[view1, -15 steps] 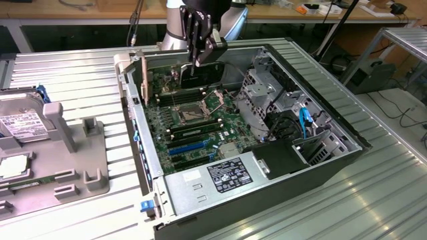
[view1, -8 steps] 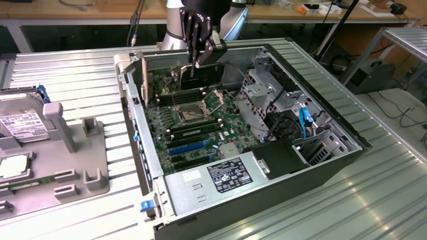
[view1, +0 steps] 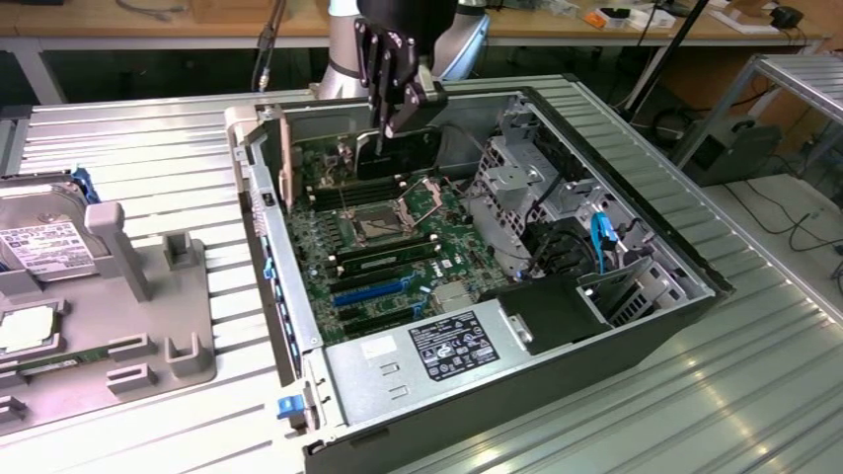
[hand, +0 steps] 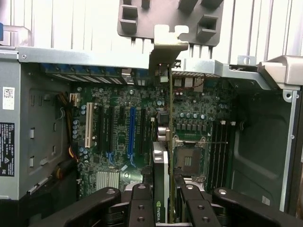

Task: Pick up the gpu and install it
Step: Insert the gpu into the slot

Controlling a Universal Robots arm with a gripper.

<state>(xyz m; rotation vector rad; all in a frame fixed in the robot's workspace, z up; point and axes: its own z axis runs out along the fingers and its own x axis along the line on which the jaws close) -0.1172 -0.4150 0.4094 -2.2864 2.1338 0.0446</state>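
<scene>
Gripper point(view1: 395, 120) is clamping the gpu point(view1: 409, 153) on edge, holding it high over the motherboard point(view1: 382, 247) in the case point(view1: 527, 346). Its bracket point(hand: 168, 45) is still above the rear wall. My read: keep the card square and lower it evenly.

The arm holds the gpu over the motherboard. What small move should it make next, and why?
Probably a short sideways shift toward the blue slot. The gripper is shut on the gpu, which hangs edge-down closer to the CPU socket and does not seem to be lined up over the slot.
</scene>
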